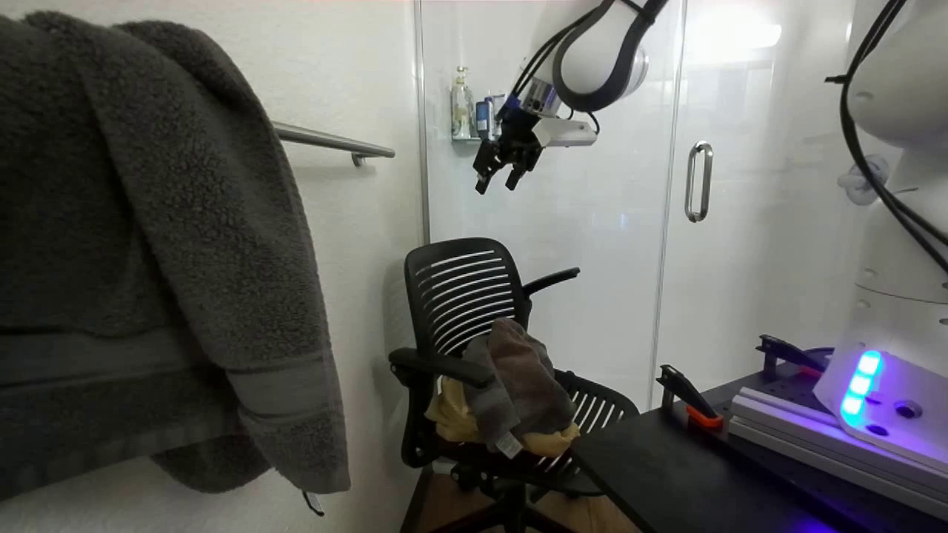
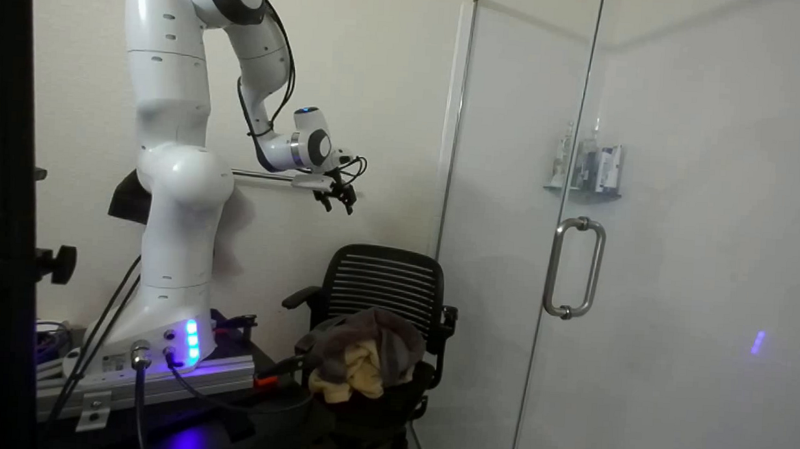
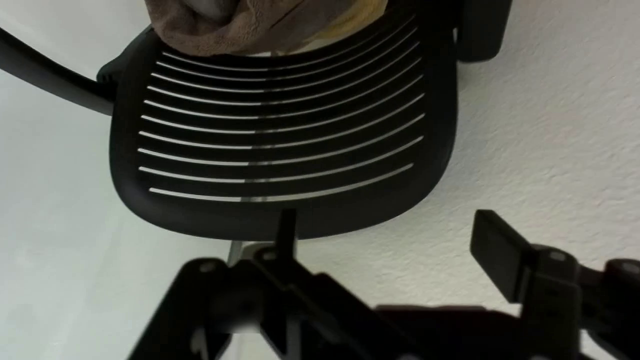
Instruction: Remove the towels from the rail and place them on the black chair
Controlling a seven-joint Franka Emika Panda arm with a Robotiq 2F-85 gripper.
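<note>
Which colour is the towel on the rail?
Dark grey; the towel shows best in an exterior view.

In an exterior view the black two-fingered claw hangs, jaws parted, above the black slatted-back office chair, on which a crumpled grey-brown fabric towel lies bunched with a mustard-yellow cloth

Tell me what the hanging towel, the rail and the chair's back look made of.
Towel: thick terry cloth, matte, judging by its nubbly pile.
Rail: metal, perhaps steel, satin, given its soft grey sheen.
Chair's back: probably moulded plastic, matte black, with clean slots through one smooth shell.
</note>
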